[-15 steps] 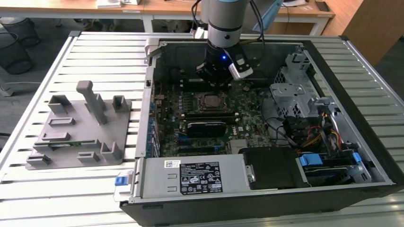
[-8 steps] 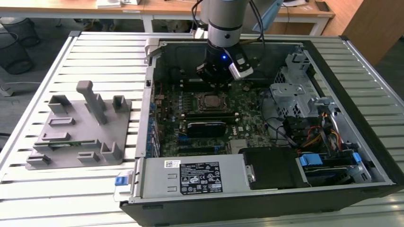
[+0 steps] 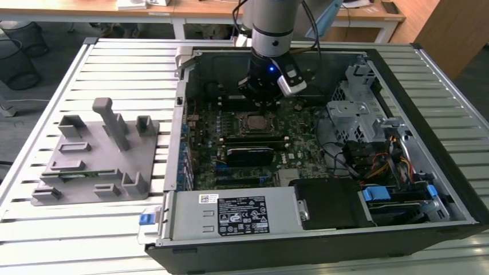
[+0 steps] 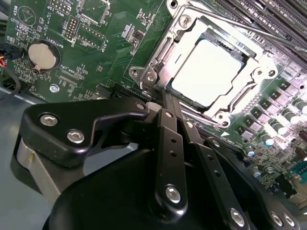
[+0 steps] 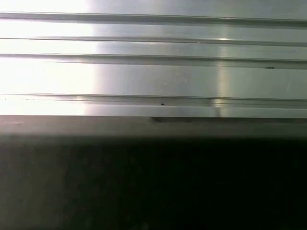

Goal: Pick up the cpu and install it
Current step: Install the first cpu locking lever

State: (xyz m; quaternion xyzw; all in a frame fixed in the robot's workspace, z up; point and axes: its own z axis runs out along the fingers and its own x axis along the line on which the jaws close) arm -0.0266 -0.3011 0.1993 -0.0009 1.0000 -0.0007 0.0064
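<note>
The cpu (image 4: 211, 72) lies flat in the black socket frame (image 4: 158, 52) on the green motherboard, its silver top facing up and shining. In the exterior view the cpu (image 3: 253, 121) sits in the middle of the board inside the open computer case. My gripper (image 3: 264, 105) hangs just above the socket's far edge. In the second wrist view its black fingers (image 4: 168, 124) run together to a point at the socket's corner, by the frame's metal edge. The gripper (image 4: 165, 98) looks shut with nothing held between the tips.
A grey holder fixture (image 3: 99, 154) stands on the slatted table at the exterior view's left. Inside the case (image 3: 428, 172) are a long black block (image 3: 248, 154), the power supply (image 3: 229, 212), a metal drive cage (image 3: 355, 112) and cables (image 3: 382, 166). A coin battery (image 4: 43, 55) sits on the board.
</note>
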